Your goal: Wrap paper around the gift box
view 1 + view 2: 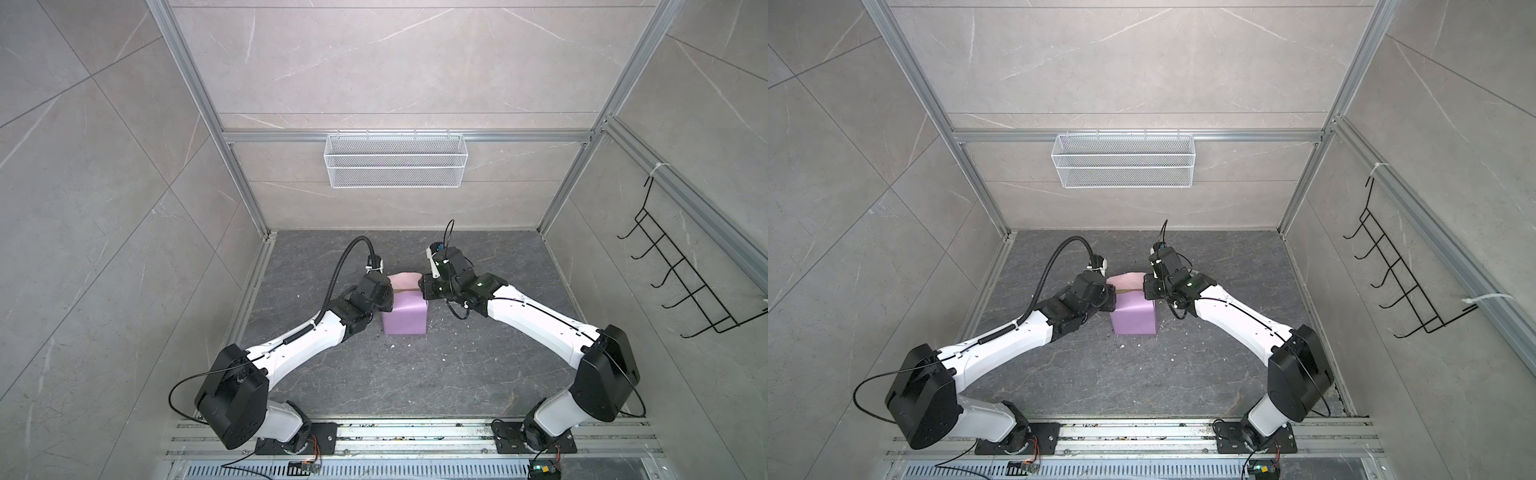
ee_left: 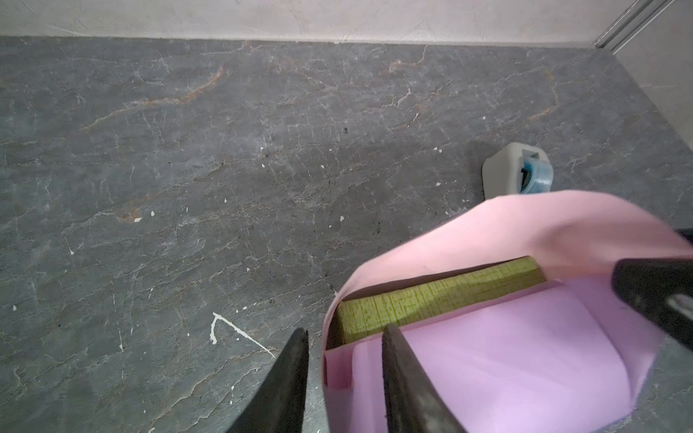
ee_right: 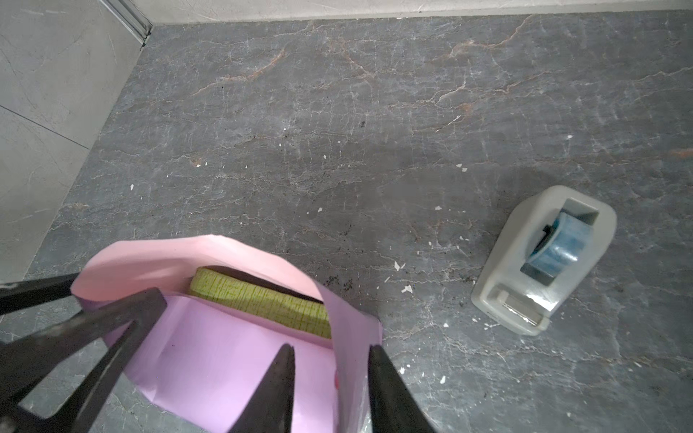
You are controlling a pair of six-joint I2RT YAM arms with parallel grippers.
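Left tool [image 2: 345, 330] at nine o'clock of the gift box [image 2: 431, 296], right tool [image 3: 330, 346] at three, both apart astride the paper [image 3: 225, 356]; we should pinch gently.

A grey tape dispenser [image 3: 543, 258] stands on the dark tabletop [image 3: 337, 131]; a white wire basket [image 1: 395, 160] hangs behind.

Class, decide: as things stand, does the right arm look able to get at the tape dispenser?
Likely yes: the tape dispenser stands on the tabletop beside the open right gripper, with no object between them.
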